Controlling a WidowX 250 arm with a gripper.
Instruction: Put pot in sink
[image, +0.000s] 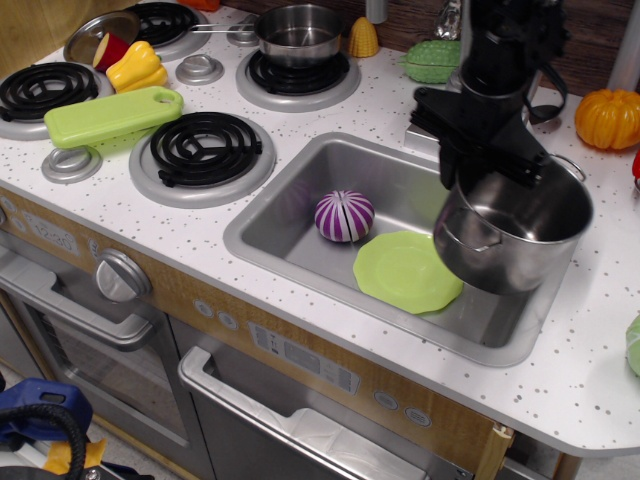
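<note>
The large shiny steel pot (512, 245) hangs tilted above the right end of the sink (262, 232), partly over the green plate (405, 272). My black gripper (488, 178) is shut on the pot's back-left rim and holds it off the counter. One loop handle faces front-left; the other shows at the back right. The sink holds the green plate and a purple-and-white striped ball (344, 216).
A smaller saucepan (298, 34) sits on the back burner. A coil burner (203, 148), a green cutting board (112, 115) and a yellow pepper (137, 66) lie to the left. An orange pumpkin (608, 118) and a green vegetable (432, 61) lie behind the sink.
</note>
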